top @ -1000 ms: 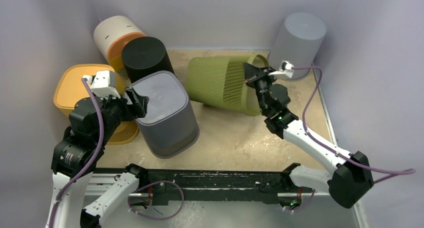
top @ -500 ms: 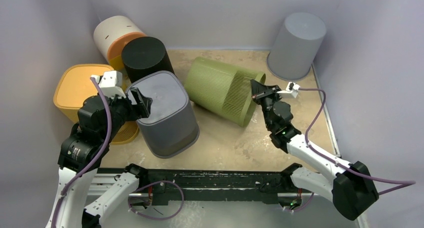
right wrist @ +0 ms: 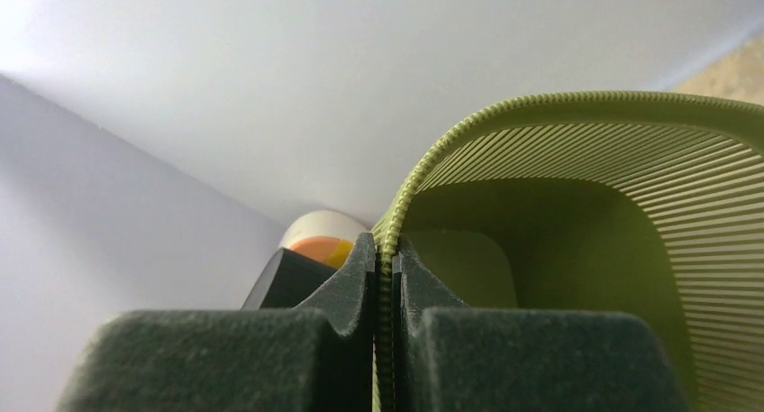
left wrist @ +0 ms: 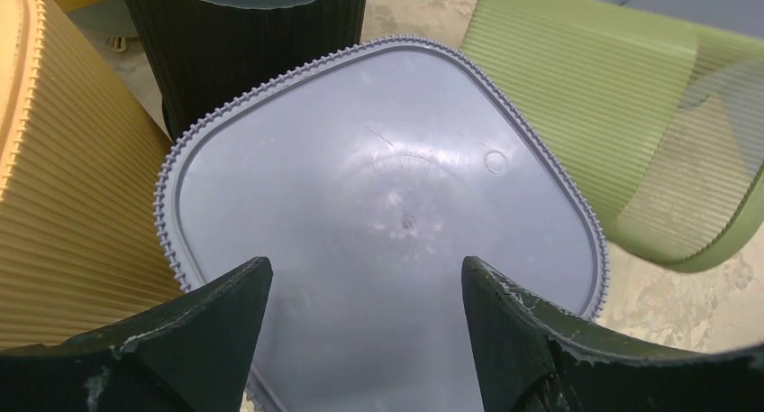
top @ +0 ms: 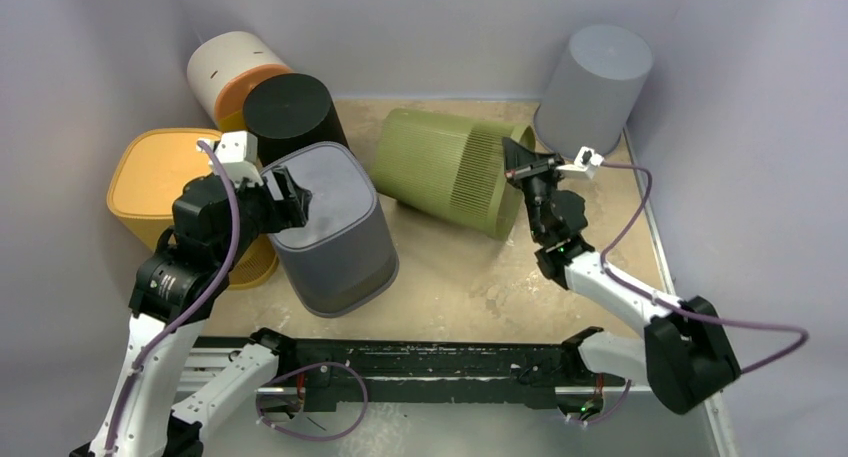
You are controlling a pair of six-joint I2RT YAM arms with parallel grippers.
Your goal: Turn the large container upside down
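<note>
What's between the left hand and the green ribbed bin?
The grey square ribbed bin, standing base-up, fills that stretch; the left hand sits at its base, the green ribbed bin just beyond. Top view shows it.

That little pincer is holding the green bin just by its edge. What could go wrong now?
The right pincer pinches only the thin rim of the green bin, which lies on its side; the rim might slip out mid-turn. The round grey bin and square grey bin stand close by, so the swinging bin could knock them.
</note>
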